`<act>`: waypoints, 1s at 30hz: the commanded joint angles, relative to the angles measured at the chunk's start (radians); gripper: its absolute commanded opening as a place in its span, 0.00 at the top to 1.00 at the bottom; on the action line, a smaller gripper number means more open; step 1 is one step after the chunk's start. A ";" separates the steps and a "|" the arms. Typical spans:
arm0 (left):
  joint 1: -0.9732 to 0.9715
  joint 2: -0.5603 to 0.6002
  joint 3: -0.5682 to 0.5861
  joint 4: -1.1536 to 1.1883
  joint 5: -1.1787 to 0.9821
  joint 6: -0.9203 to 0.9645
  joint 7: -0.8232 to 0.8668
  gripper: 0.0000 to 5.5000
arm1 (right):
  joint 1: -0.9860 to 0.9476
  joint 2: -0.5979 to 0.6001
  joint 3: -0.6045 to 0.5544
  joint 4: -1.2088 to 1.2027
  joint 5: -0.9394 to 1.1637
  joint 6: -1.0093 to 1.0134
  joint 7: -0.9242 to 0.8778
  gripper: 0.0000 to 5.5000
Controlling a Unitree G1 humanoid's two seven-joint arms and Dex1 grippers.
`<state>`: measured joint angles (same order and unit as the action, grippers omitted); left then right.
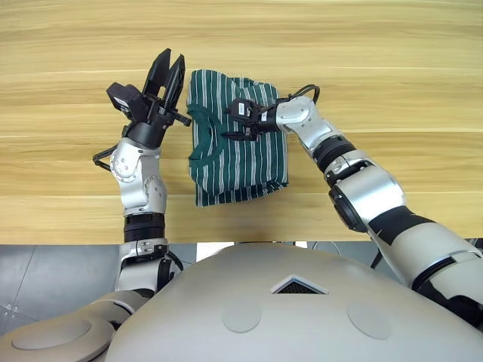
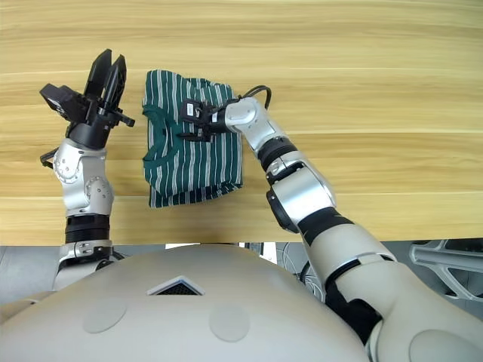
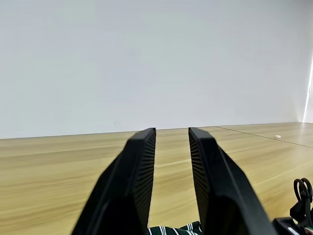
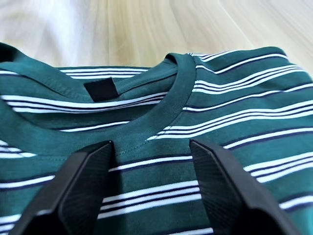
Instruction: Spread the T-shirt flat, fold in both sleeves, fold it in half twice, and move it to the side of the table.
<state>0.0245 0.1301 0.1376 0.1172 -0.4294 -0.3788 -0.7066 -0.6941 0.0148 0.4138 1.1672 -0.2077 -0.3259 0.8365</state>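
Green striped knit T-shirt [image 1: 241, 162], folded rectangular, lies beneath the released, wide-spread right hand [image 1: 232, 122]; left hand [image 1: 172, 59] alongside, narrowly parted, empty.

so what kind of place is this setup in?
Probably a lab or test room: wide wooden table, plain white wall behind it, grey floor tiles, one folded striped T-shirt.

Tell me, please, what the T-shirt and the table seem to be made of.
T-shirt: soft knit fabric, probably cotton, with a matte finish; it folds limply and has a stitched collar band.
Table: wood or wood-look laminate, smooth with a slight sheen; grain lines and long plank seams show.
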 commanded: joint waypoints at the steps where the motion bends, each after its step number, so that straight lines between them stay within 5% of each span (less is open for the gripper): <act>1: 0.004 0.014 -0.014 -0.013 0.043 -0.017 0.018 0.80 | 0.027 -0.047 -0.040 -0.036 0.025 0.024 0.055 0.46; 6: 0.034 0.121 -0.018 -0.067 0.176 -0.023 0.035 0.80 | 0.131 -0.226 -0.136 -0.385 0.183 0.029 0.290 0.46; 10: 0.142 0.374 0.033 -0.073 0.308 -0.079 -0.057 0.80 | 0.274 -0.502 -0.134 -0.502 0.210 -0.287 0.489 0.46; 14: 0.316 0.523 0.032 -0.010 0.373 -0.212 -0.144 0.80 | 0.422 -0.633 -0.092 -0.505 0.223 -0.417 0.608 0.46; 20: 0.413 0.591 -0.066 0.014 0.485 -0.344 -0.159 0.63 | 0.496 -0.661 -0.054 -0.584 0.259 -0.467 0.644 0.31; 30: 0.336 0.648 -0.218 -0.032 0.684 -0.340 -0.136 0.63 | 0.453 -0.538 -0.033 -0.588 0.066 -0.632 0.309 0.31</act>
<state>0.3791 0.7504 -0.0655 0.0934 0.2320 -0.7261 -0.8436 -0.2157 -0.5373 0.3656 0.5819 -0.1050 -0.9371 1.1862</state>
